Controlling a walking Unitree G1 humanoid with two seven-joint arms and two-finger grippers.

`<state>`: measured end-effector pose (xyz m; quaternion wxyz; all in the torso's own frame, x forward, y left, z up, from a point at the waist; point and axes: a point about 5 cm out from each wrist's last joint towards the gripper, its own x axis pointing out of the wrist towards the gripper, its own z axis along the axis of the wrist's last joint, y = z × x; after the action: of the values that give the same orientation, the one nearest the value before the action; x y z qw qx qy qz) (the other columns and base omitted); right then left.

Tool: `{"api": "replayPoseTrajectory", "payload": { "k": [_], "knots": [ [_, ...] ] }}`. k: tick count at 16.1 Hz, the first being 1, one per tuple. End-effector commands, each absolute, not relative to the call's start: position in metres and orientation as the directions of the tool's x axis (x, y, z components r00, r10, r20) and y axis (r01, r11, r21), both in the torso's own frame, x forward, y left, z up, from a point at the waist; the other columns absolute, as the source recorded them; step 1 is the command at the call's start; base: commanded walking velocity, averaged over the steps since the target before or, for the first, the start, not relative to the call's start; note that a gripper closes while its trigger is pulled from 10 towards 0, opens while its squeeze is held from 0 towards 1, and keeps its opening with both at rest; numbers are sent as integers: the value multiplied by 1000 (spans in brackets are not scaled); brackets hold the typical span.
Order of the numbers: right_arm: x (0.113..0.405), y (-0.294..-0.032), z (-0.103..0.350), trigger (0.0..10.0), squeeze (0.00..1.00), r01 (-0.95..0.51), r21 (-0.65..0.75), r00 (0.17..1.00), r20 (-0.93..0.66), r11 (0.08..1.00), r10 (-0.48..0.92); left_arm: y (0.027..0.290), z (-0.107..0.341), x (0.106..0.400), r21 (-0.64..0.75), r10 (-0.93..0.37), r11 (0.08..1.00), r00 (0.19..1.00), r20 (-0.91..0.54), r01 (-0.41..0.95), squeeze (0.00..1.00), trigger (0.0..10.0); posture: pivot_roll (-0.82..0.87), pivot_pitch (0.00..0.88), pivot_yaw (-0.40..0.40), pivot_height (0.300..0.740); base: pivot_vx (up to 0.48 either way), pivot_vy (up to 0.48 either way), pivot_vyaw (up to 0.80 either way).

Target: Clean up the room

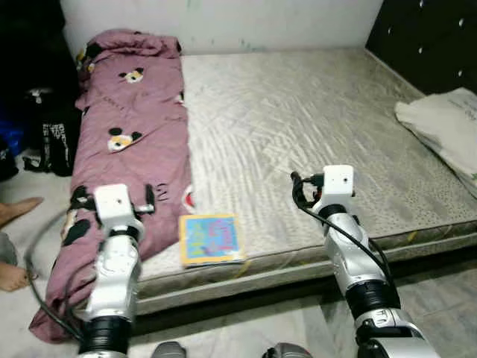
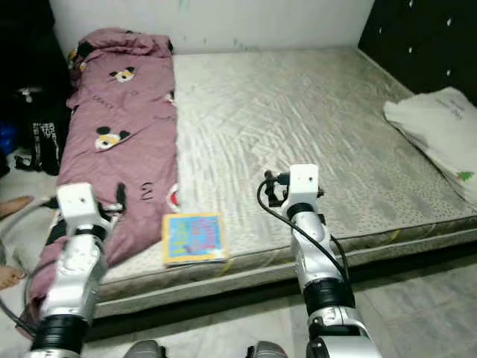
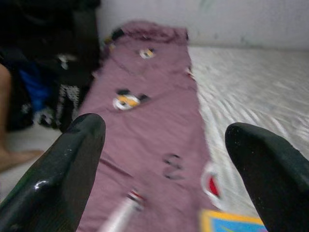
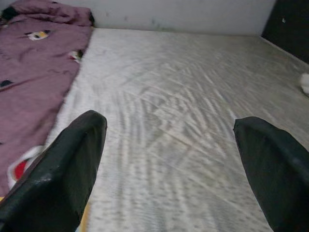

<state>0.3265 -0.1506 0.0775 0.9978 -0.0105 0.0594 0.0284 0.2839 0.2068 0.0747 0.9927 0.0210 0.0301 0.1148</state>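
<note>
Jaws of left gripper (image 3: 159,164) and right gripper (image 4: 169,169): spread wide, empty. Colourful book (image 1: 212,238): lower centre, mattress (image 1: 313,127) front edge, beside purple blanket (image 1: 127,142). Step, likely: approach. Next: reach, grasp book.

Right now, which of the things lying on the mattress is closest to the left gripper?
The purple cartoon-print blanket along the mattress's left edge; the left gripper hovers open over it. The colourful book lies beside it, the white cloth far right.
</note>
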Motion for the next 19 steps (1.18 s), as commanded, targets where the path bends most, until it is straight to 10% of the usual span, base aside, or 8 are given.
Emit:
{"api": "replayPoseTrajectory", "payload": {
  "k": [1, 19],
  "knots": [
    [330, -140, 86, 10000, 0, -95, -15, 992, -84, 995, 93, 217, 78, 280, 67, 259, 964, 965, -34, -256, 0, 10000, -75, 0, -44, 740, 0, 480, 0],
    [330, -133, 91, 10000, 0, -88, -42, 994, -69, 995, 85, 198, 79, 275, -15, 167, 986, 983, -72, -168, 0, 10000, -60, 0, -41, 740, 0, 40, -150]
  ]
}}
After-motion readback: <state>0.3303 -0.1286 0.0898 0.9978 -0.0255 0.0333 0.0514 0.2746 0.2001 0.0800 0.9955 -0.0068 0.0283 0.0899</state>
